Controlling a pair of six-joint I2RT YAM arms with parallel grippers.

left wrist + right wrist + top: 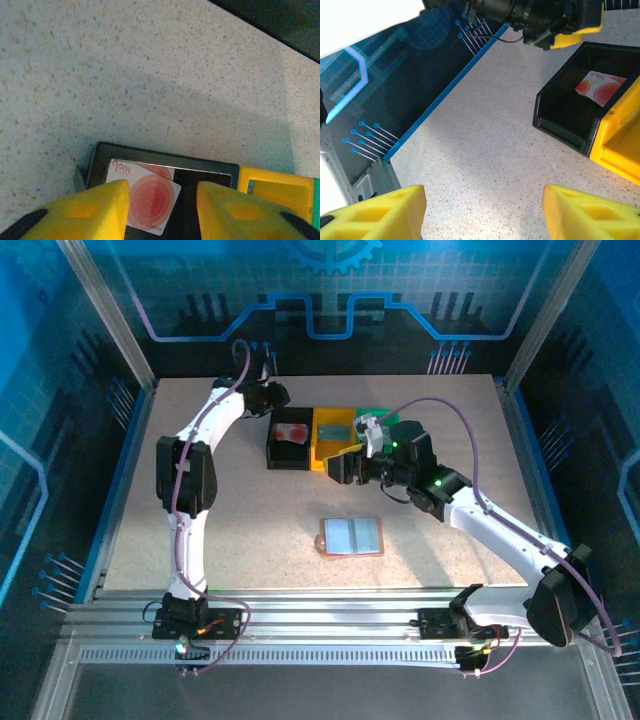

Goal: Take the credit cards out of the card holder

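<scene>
The card holder (350,536), a salmon-pink wallet with grey-blue lining, lies opened flat on the table in front of the bins. A red credit card (150,200) (292,432) (600,89) rests tilted inside the black bin (165,159) (287,453) (565,112). My left gripper (162,200) (275,400) hovers over that bin, jaws apart, the card lying loose below them. My right gripper (482,210) (340,468) is open above bare table just in front of the yellow bin, holding nothing. The teal-green card lies flat in the yellow bin.
A yellow bin (335,445) (620,145) and a green bin (378,413) stand in a row right of the black one. Blue enclosure walls (395,100) ring the table. Open tabletop lies left of the wallet and along the near edge.
</scene>
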